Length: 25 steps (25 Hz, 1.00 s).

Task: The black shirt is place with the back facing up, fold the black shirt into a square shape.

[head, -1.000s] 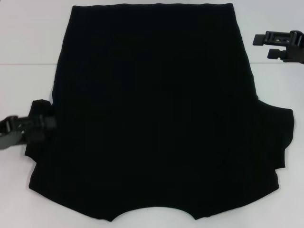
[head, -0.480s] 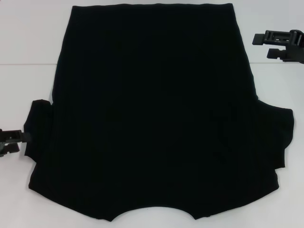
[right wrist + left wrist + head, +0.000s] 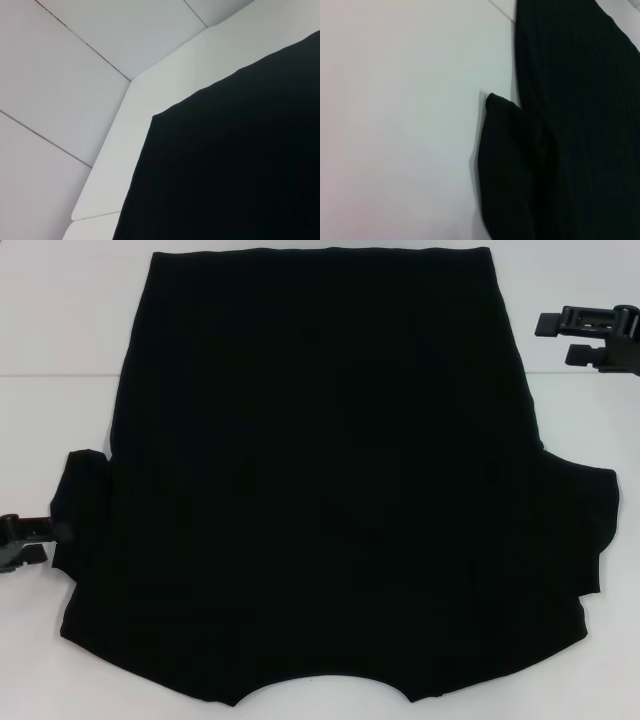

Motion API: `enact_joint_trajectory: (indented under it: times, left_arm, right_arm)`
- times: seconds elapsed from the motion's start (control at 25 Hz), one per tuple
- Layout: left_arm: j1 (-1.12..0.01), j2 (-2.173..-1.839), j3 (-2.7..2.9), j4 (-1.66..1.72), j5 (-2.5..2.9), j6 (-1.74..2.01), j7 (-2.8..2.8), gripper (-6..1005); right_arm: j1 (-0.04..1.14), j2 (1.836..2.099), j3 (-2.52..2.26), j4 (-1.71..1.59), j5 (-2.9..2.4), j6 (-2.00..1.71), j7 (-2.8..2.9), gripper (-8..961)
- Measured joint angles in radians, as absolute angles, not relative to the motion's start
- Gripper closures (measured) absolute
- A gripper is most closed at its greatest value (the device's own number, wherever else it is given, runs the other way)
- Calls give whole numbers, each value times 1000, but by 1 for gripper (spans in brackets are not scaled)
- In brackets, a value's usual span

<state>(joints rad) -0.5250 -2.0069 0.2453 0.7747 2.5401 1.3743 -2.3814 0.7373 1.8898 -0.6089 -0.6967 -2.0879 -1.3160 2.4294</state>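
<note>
The black shirt (image 3: 320,470) lies spread flat on the white table (image 3: 60,320), its curved neckline toward me and its straight hem at the far side. Its right sleeve (image 3: 585,530) fans out flat, while the left sleeve (image 3: 80,500) is a short bunched flap. My left gripper (image 3: 28,540) sits open at the left edge of the head view, one tip over that sleeve's outer edge and the other just beside it, holding nothing. The left wrist view shows the sleeve (image 3: 510,165) against the shirt's side. My right gripper (image 3: 560,337) hovers open beside the far right edge of the shirt. The right wrist view shows the shirt's far corner (image 3: 240,160).
Bare white table borders the shirt on the left, right and far sides. A seam in the tabletop (image 3: 50,374) runs across behind the shirt. The table's far edge (image 3: 115,165) and pale floor panels show in the right wrist view.
My left gripper has drawn back leftward and down to the outer edge of the left sleeve, which stays lying bunched where it was. The right gripper has barely moved.
</note>
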Motion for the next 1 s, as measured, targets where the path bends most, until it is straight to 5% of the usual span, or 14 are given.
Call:
enact_joint_trajectory:
  times: [0.44, 0.88, 1.0]
  left_arm:
    - [-549, -2013, 315, 745, 2541, 1313, -2410, 438]
    - [-552, -2011, 314, 744, 2538, 1314, -2431, 587]
    - [-552, -2011, 315, 744, 2538, 1314, -2431, 727]
  right_arm:
    - [730, 1890, -603, -697, -2084, -1318, 2430, 69]
    - [727, 1889, -579, -700, -2083, -1329, 2430, 69]
    - [727, 1888, -577, -700, -2083, -1329, 2430, 68]
